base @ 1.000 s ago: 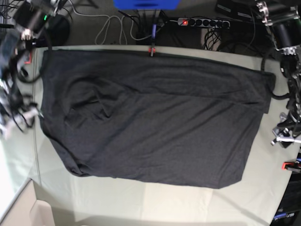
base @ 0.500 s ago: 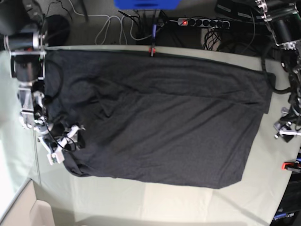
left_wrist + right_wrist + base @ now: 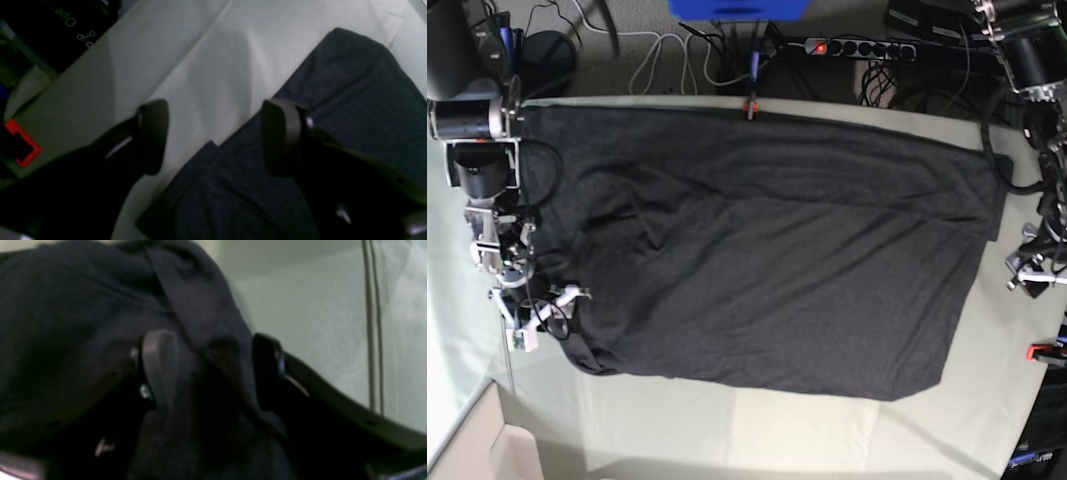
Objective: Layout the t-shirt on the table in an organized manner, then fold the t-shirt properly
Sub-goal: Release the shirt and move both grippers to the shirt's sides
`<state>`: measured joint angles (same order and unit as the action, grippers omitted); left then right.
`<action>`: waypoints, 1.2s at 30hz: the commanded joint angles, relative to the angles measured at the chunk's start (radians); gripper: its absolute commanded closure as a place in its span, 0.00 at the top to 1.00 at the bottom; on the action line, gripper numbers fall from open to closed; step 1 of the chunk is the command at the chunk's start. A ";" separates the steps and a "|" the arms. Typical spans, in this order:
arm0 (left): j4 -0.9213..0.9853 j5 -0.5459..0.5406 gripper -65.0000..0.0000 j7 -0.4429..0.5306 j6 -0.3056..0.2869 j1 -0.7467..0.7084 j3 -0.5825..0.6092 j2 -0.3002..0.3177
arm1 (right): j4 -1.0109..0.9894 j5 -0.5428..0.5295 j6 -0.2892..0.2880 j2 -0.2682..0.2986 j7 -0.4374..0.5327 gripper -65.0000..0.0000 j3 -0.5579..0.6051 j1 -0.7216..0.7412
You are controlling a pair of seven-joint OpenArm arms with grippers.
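The charcoal t-shirt (image 3: pixel 767 260) lies spread flat over most of the table (image 3: pixel 777 430), with wrinkles toward its left side. My right gripper (image 3: pixel 542 318) hangs over the shirt's lower-left edge. In the right wrist view it (image 3: pixel 213 370) is open, and a raised ridge of the t-shirt (image 3: pixel 206 323) runs between its fingers (image 3: pixel 160 366). My left gripper (image 3: pixel 1030 272) is at the shirt's right edge. In the left wrist view it (image 3: pixel 217 136) is open and straddles the hem of the t-shirt (image 3: pixel 350 83). One fingertip is over the bare table (image 3: pixel 213 66), the other over fabric.
Red clamps sit at the table's far edge (image 3: pixel 749 106) and right edge (image 3: pixel 1039 352), the latter also in the left wrist view (image 3: pixel 23 143). A power strip (image 3: pixel 857 47) and cables lie beyond the far edge. A cardboard box (image 3: pixel 487 450) is at the lower left corner.
The arm on the base view's left swung in from beside the table onto the shirt's lower-left edge, then settled slightly lower. The arm on the right barely moved.
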<state>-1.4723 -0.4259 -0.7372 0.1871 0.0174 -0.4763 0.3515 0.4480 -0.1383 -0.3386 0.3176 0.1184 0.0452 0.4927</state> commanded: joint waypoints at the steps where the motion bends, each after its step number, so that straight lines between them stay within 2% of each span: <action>1: -0.015 0.003 0.65 0.017 0.001 0.016 -0.005 0.017 | 0.015 -0.008 0.005 0.010 0.027 0.56 -0.001 0.028; 18: -0.006 0.002 0.65 0.015 0.001 0.016 -0.005 0.017 | 0.013 -0.007 0.011 0.007 0.027 0.55 -0.001 0.013; 23: -0.006 0.000 0.65 0.014 0.001 0.016 -0.005 0.016 | 0.013 -0.007 0.118 0.007 0.020 0.55 -0.001 -0.001; 26: -0.006 0.000 0.65 0.012 0.001 0.016 -0.005 0.016 | 0.015 -0.007 0.132 0.007 0.023 0.55 -0.001 -0.010; 36: -0.008 0.000 0.65 0.009 0.001 0.016 -0.005 0.016 | 0.015 -0.007 0.258 0.012 0.025 0.55 -0.001 -0.010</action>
<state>-1.4639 -0.4232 -0.7448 0.1871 0.0174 -0.4763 0.3489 0.4488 -0.1371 -0.0803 0.3138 0.1173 0.0463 0.4549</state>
